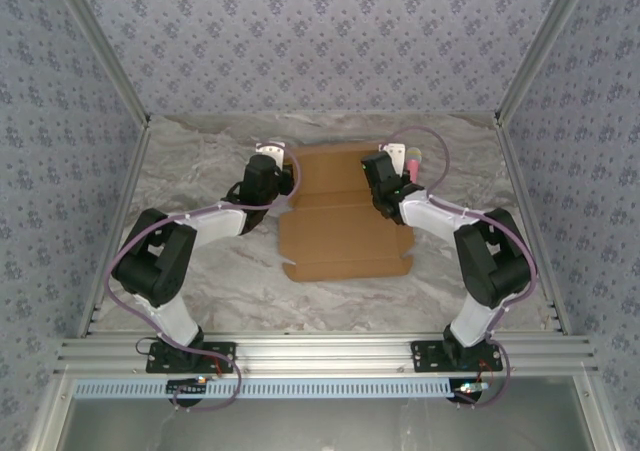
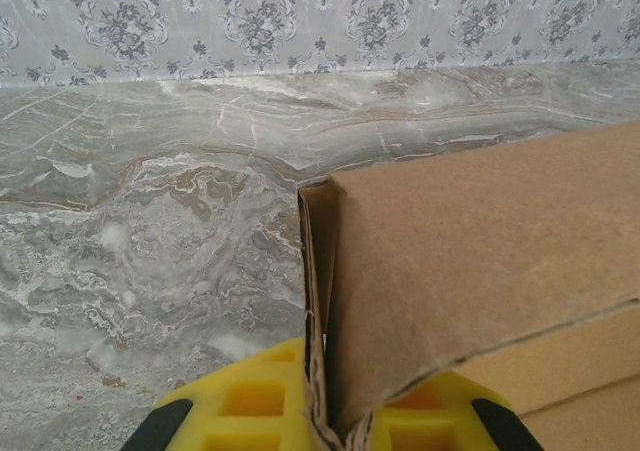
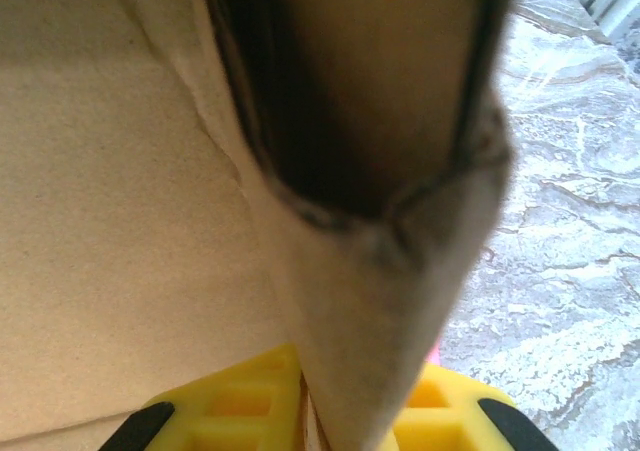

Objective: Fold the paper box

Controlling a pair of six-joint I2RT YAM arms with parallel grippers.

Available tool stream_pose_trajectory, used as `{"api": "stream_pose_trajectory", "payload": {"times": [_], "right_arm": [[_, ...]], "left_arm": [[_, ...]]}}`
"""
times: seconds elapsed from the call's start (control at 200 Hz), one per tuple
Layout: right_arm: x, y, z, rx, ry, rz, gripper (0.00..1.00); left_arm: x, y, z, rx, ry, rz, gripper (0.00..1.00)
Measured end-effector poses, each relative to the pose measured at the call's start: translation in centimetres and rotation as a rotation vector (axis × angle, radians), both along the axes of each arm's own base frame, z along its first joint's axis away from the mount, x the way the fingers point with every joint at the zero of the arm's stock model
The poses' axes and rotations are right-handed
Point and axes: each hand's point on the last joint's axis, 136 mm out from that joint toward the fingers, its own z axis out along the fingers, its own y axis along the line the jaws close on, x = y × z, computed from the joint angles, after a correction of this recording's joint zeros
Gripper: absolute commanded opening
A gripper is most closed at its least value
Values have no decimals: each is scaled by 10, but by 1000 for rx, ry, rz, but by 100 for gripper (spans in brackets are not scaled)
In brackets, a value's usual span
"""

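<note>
The paper box (image 1: 345,226) is a brown cardboard sheet lying in the middle of the marble table, its far part folded up. My left gripper (image 1: 286,183) is at the sheet's far left edge. In the left wrist view the left gripper (image 2: 335,433) is shut on a doubled, upright cardboard flap (image 2: 480,251), with yellow fingers (image 2: 250,403) pressed on both sides. My right gripper (image 1: 376,176) is at the far right edge. The right wrist view has the right gripper (image 3: 345,426) partly open around a raised flap (image 3: 385,301), its hollow fold close to the lens and blurred.
A small pink-handled thing with a round head lies just right of the right gripper near the back wall; a sliver of the handle (image 3: 437,349) peeks past the flap. Patterned walls enclose the table (image 1: 200,171) on three sides. The aluminium frame (image 1: 320,351) runs along the near edge.
</note>
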Motion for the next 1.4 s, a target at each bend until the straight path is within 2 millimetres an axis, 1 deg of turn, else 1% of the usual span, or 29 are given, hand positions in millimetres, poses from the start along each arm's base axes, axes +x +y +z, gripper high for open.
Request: {"api": "stream_pose_trajectory", "payload": {"times": [0.185,0.31,0.405,0.465,0.565,0.68,0.745,0.845,0.914,1.059,1.119,1.164,1.289,1.334,1.399], "right_arm": [[1,-3,0,3,4,-25,19],[1,-1,-1,6,8,-18,23],[2,2,-3,14,18,3,28],[1,4,-3,23,22,20,33],[-5,7,-5,39,34,63,46],[-13,13,1,67,36,116,60],[-18,17,5,82,34,147,65],[-24,22,11,99,31,188,70],[-31,26,16,108,32,216,76],[-50,35,32,111,31,279,85],[-58,37,42,111,22,303,85],[-64,36,51,110,15,312,86],[-82,26,84,101,-31,337,86],[-86,23,92,97,-40,342,87],[-90,19,109,97,-58,357,87]], "left_arm": [[-1,-2,0,1,1,-5,0],[-1,-1,-1,1,4,1,0],[-1,0,-2,5,6,10,0],[-2,1,-3,8,12,11,0],[-2,1,-5,11,19,11,0],[-2,1,-6,13,21,10,0],[-3,1,-6,13,22,9,0],[-2,1,-6,14,21,10,0],[-2,1,-6,16,20,9,0],[0,0,-1,20,11,8,0],[2,-1,4,21,0,8,0],[4,-1,7,19,-7,7,0],[6,-4,15,21,-35,2,0],[7,-6,17,25,-45,-1,0],[8,-9,19,34,-62,-6,0]]}}
